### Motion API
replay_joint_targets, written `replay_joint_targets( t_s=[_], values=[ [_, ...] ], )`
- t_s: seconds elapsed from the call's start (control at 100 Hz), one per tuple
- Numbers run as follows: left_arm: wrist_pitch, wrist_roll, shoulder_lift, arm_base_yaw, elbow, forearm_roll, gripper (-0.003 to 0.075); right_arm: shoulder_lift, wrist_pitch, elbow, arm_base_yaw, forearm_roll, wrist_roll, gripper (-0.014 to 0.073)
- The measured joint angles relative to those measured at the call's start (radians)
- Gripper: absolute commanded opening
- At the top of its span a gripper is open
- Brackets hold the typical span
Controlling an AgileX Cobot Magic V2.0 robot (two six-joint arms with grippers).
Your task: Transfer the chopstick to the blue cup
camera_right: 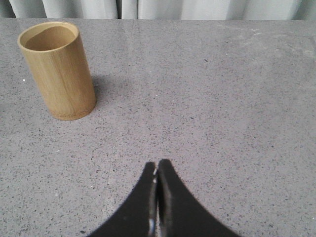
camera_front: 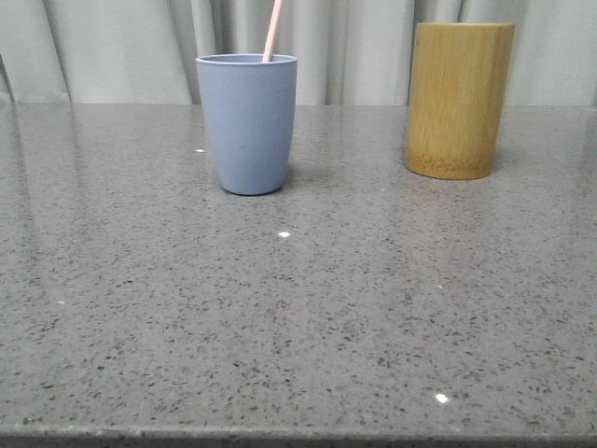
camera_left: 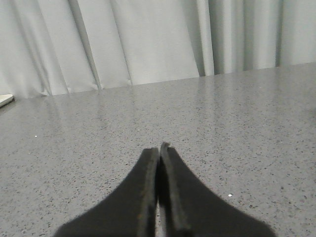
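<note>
Both pincers, left (camera_left: pixel 159 148) and right (camera_right: pixel 157 165), hover closed and empty; ahead, chopstick (camera_front: pixel 272 30) stands in blue cup (camera_front: pixel 247 123) — transfer apparently complete.

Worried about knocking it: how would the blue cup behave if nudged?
The blue cup narrows toward its base, so it may tip fairly easily. The chopstick leaning inside probably adds little weight. On the polished table it could also slide.

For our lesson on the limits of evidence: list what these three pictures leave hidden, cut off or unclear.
- Thin pale pink chopstick: front view, top cut off by the frame edge, lower part hidden inside the matte grey-blue tumbler.
- Yellow-brown bamboo cylinder cup: right wrist view, its floor hidden by its own wall.
- Pale object: left wrist view, cut off by the frame edge, unidentifiable.
</note>
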Motion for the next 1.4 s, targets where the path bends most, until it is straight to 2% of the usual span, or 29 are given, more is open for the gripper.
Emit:
replay_joint_targets(
  t_s=[0.83,0.93,1.05,1.17,1.4],
  values=[
    [0.001,0.0,0.0,0.0,0.0,0.0,-0.0019,-0.002,-0.005,0.016,0.0,-0.002,-0.025,-0.0067],
    [0.001,0.0,0.0,0.0,0.0,0.0,-0.0019,-0.007,-0.057,0.064,0.0,-0.002,-0.074,-0.0067],
    [0.002,0.0,0.0,0.0,0.0,0.0,-0.0019,-0.048,-0.19,0.152,0.0,0.004,-0.138,-0.0067],
    [0.002,0.0,0.0,0.0,0.0,0.0,-0.0019,-0.118,-0.282,0.24,-0.012,0.07,-0.213,-0.0067],
    [0.002,0.0,0.0,0.0,0.0,0.0,-0.0019,-0.271,-0.358,0.38,-0.171,0.246,-0.344,-0.0067]
  ],
)
